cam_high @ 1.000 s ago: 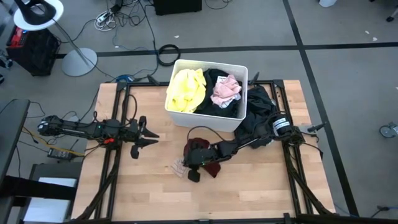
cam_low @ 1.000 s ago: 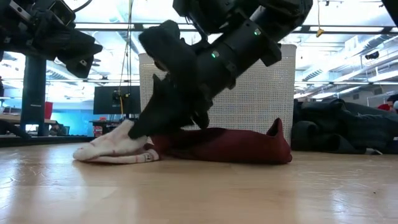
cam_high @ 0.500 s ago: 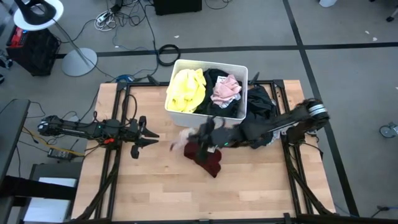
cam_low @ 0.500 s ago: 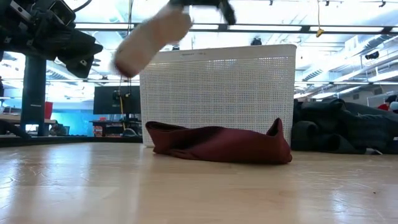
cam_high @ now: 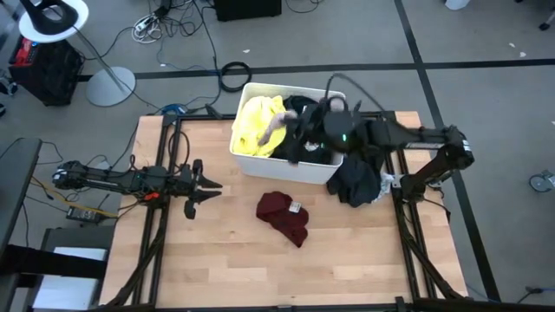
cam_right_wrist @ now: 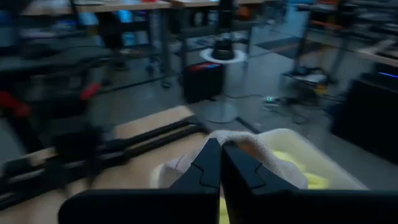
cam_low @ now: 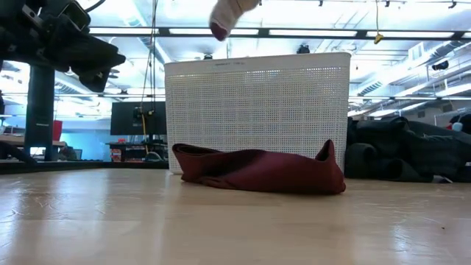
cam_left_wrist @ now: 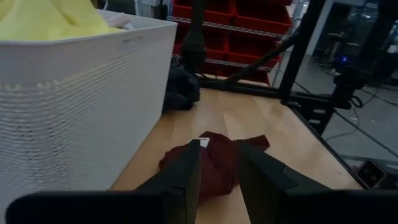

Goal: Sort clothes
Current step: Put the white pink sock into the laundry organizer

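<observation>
Right end effector (cam_high: 290, 132) clenched on pale sock (cam_high: 274, 132), stretched over white bin (cam_high: 286, 164); left end effector (cam_high: 211, 187) parted, idle above desk (cam_high: 217, 251).

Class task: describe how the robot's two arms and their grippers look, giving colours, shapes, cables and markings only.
Both arms are dark, slim and jointed. The left arm carries small red marks and ends in the left gripper, two tapered black fingers. The right arm has a rounded grey elbow, a black cable looping over it and a green light near the right gripper.

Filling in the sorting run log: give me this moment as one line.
right gripper: shut on white sock, above white plastic bin | left gripper: open, idle | maroon fabric garment: on table
</observation>
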Robot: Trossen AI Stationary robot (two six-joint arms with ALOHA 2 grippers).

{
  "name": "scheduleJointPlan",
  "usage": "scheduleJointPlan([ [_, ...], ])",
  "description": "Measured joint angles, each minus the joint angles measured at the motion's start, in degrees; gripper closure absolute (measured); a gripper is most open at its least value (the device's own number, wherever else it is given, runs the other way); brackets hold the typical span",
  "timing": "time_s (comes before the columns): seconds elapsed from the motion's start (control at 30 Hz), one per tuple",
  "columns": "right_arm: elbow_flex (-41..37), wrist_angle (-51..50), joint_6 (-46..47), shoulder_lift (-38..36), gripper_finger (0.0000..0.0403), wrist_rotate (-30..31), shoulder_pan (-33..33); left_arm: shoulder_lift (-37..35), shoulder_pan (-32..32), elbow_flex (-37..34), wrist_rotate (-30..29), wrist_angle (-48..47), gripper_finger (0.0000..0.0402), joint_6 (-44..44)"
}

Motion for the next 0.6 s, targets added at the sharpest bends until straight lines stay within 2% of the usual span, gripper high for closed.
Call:
scheduleJointPlan([
  [0.2,0.5,-7.0,0.6,-0.1,0.0402,-1.6,-8.3,0.0,0.0,0.0,-0.4,0.0,0.0295,0.0],
  [0.4,-2.7,-18.8,6.9,4.5,0.0402,-11.9,-15.5,0.0,0.0,0.0,-0.4,0.0,0.0295,-0.1],
  [0.6,-9.1,-18.0,8.3,11.1,0.0397,-23.6,-20.3,0.0,0.0,0.0,-0.4,0.0,0.0295,-0.1],
])
